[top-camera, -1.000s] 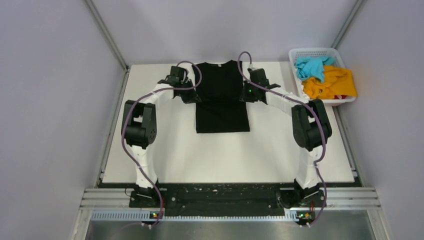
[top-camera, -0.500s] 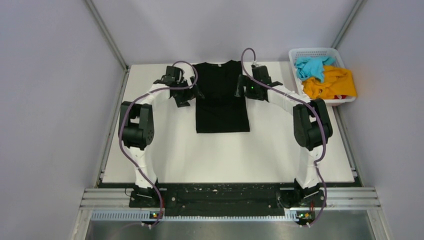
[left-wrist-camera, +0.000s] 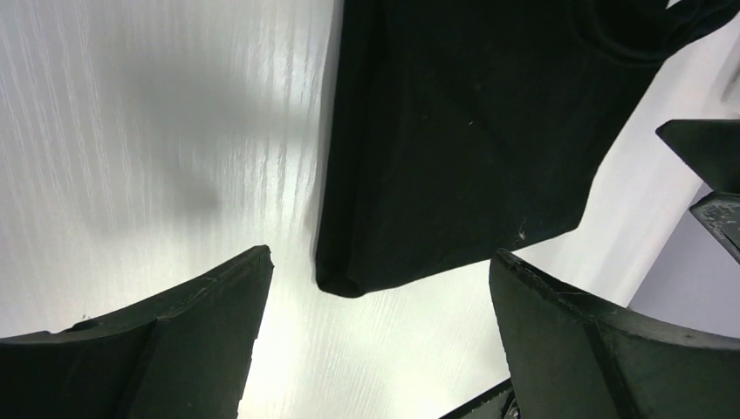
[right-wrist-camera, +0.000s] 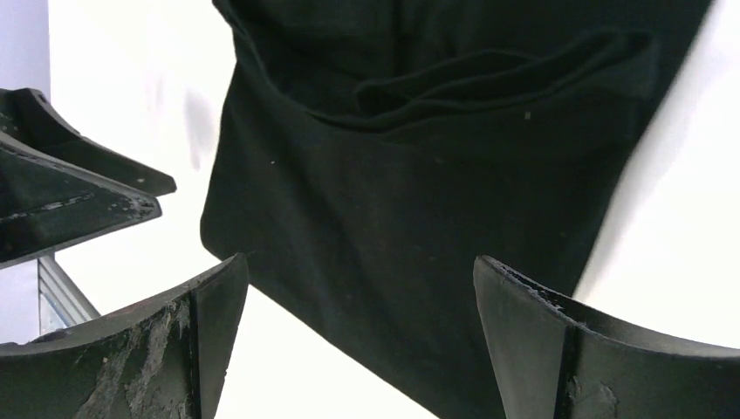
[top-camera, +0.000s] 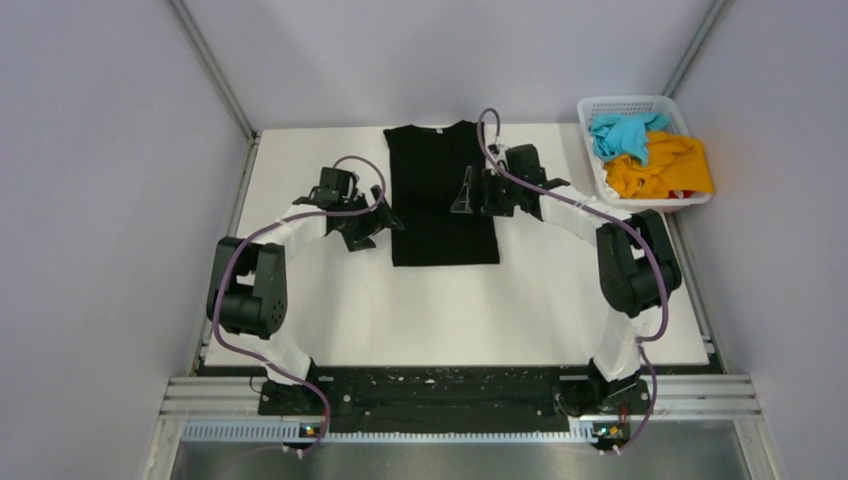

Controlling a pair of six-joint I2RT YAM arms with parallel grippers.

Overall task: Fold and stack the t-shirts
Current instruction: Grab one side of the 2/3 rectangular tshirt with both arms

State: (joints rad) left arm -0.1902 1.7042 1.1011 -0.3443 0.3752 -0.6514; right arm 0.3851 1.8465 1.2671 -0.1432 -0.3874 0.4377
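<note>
Large black fabric t-shirt [top-camera: 441, 195] is lying folded at 12 o'clock on the white bench [top-camera: 450, 300]. Left tool [top-camera: 370, 218] and right tool [top-camera: 476, 192] are gaping empty at its 9 and 3 o'clock edges. Only the top view is showing turquoise-blue t-shirt [top-camera: 620, 135] and orange-yellow t-shirt [top-camera: 662, 167] bunched in the white lattice basket [top-camera: 630, 103] at 2 o'clock.

Both arms rise from their bases with elbows bowed outward and forearms angled in toward the centre. The left arm [top-camera: 250, 290] holds its elbow low and wide; the right arm [top-camera: 628, 262] reaches farther forward. The left gripper [top-camera: 378, 222] and right gripper [top-camera: 463, 195] face each other, well apart, each with jaws spread wide and nothing between the fingers.
</note>
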